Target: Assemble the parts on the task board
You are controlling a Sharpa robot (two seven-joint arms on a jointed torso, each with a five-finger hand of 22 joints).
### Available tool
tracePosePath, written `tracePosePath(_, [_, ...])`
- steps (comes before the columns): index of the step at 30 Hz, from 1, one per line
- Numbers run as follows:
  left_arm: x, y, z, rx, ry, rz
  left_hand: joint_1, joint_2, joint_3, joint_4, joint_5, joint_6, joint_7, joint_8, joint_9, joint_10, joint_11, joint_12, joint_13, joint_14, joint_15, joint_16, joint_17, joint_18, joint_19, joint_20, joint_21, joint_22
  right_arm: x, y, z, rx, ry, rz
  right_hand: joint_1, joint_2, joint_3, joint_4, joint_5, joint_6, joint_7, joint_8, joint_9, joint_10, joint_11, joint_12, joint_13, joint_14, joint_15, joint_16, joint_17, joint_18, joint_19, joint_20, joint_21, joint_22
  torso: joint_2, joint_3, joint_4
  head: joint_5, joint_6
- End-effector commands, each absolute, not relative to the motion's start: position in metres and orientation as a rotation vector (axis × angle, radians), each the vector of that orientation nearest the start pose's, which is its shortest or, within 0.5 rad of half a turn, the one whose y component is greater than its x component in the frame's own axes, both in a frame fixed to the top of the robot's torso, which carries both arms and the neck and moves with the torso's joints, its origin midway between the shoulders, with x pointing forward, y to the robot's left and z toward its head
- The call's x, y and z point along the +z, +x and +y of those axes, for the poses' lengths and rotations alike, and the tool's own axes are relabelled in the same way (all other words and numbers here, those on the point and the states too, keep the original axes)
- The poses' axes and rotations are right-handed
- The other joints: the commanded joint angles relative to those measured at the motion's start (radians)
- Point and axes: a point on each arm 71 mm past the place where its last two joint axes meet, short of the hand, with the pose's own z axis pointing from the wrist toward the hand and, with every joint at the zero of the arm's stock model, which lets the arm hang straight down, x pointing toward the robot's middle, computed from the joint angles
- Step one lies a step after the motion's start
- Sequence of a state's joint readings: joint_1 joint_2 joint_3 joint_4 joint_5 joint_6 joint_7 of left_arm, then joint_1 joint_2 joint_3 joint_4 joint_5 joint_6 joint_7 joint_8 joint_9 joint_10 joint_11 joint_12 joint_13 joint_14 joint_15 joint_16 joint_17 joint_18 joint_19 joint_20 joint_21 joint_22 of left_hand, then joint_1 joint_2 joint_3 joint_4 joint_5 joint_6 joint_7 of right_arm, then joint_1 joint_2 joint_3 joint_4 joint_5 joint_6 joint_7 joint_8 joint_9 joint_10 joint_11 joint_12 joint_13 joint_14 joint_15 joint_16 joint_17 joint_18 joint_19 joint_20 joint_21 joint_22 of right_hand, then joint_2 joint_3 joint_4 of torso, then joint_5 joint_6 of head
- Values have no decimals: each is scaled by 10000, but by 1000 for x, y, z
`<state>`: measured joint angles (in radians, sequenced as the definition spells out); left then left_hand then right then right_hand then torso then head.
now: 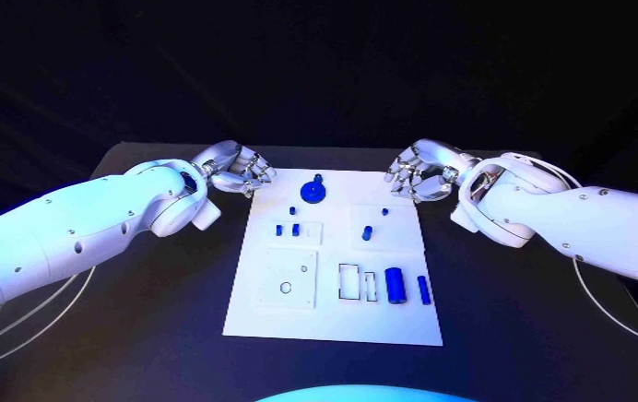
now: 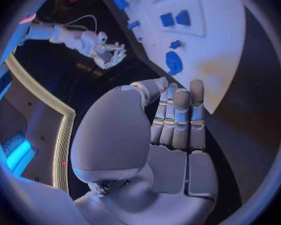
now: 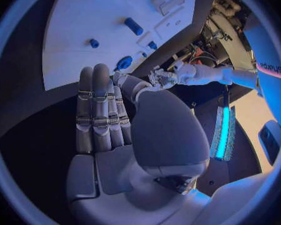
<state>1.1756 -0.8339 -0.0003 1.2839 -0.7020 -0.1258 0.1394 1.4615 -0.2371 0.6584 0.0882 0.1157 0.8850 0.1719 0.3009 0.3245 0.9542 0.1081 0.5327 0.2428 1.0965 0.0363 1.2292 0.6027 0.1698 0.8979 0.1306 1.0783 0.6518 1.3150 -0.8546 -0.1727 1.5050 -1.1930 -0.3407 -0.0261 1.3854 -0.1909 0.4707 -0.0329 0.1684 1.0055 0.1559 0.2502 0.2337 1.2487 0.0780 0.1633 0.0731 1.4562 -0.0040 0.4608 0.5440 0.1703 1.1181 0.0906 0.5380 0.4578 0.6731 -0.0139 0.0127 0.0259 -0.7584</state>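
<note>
Assembly looks barely begun, by my reading: the left hand [image 1: 237, 169] and right hand [image 1: 420, 172] hover empty, fingers curled and partly closed, off the far corners of the white task board [image 1: 333, 319]. Between the hands lies a round blue part [image 1: 313, 191]; nearer the robot, small blue pegs [image 1: 369, 232] and two loose blue cylinders [image 1: 397, 287] await fitting.

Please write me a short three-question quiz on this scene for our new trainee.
1. True or false: the left hand holds a blue part.
2. Which piece lies nearest the task board's far edge? A) round blue part B) long blue cylinder
3. Fill in: the right hand hovers beside the board's far ____ corner.

Key: 1 false; 2 A; 3 right.
</note>
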Motion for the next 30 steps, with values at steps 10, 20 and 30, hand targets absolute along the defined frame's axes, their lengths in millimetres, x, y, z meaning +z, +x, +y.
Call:
tracePosePath(10, [-181,499,265,-15298,-9075,15485,-695,-130,-657,318,61,-191,79,-154,-8,-221,80,-209,-129,-275,97,-363,-470,153,-79,146,-581,-382,-195,491,-203,5047,-3145,17186,-632,-585,459,267,-43,24,2,-464,73,-451,65,-986,-45,646,37,6141,4966,-11,844,37,2101,1898,-13,-22,30,-399,-86])
tracePosePath(20, [-175,488,269,-15590,-9443,15152,-727,-146,-767,351,62,-230,80,-172,-6,-249,84,-229,-146,-107,100,-237,-210,156,21,152,-640,-440,-208,490,-196,4866,-3422,17503,-651,-702,500,423,-48,-38,28,-547,239,-798,169,-978,-48,712,125,8698,7192,-374,1708,157,4350,4375,-14,-15,12,-431,-68])
tracePosePath(30, [-174,486,270,-15664,-9597,15050,-729,-149,-818,365,68,-269,98,-191,-8,-308,102,-263,-165,-154,112,-262,-293,154,66,157,-682,-477,-220,492,-191,4773,-3506,17698,-625,-657,539,466,-43,-24,44,-551,287,-779,180,-955,-35,742,144,9087,7549,-434,1835,180,4735,4807,8,-14,17,-441,-54])
